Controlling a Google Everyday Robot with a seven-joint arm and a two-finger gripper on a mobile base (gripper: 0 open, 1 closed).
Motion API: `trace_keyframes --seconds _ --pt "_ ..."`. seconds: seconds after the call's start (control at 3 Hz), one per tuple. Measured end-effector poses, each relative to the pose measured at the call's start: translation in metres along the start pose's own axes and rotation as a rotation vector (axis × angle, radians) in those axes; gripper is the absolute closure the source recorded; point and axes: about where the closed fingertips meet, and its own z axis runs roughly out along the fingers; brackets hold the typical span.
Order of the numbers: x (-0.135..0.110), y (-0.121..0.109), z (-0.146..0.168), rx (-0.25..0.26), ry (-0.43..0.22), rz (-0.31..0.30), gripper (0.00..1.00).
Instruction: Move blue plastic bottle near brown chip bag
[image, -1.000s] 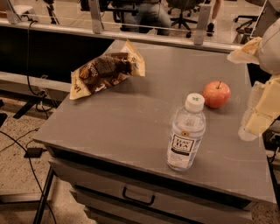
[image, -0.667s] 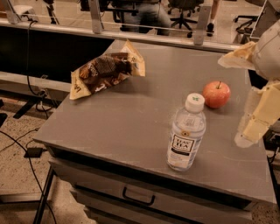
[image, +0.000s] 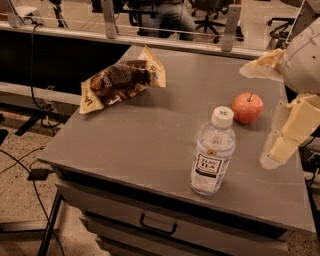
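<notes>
The blue plastic bottle, clear with a white cap and a dark label, stands upright near the front right of the grey table. The brown chip bag lies crumpled at the table's far left, well apart from the bottle. My gripper hangs at the right edge of the view, above the table and to the right of the bottle. It is open. One cream finger points left above a red apple and the other finger hangs below it. It holds nothing.
A red apple sits just behind and to the right of the bottle, close to the gripper. The table has a drawer with a handle at the front. A railing, glass and office chairs stand behind. Cables lie on the floor at left.
The gripper has shifted a little to the left, toward the bottle and apple. The bottle, apple and chip bag have not moved.
</notes>
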Motion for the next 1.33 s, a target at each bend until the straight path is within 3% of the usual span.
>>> trace_keyframes --seconds 1.0,1.33 --pt "-0.019 0.004 0.057 -0.182 -0.181 -0.05 0.0" --pt "-0.02 0.003 0.058 -0.178 -0.182 -0.052 0.18"
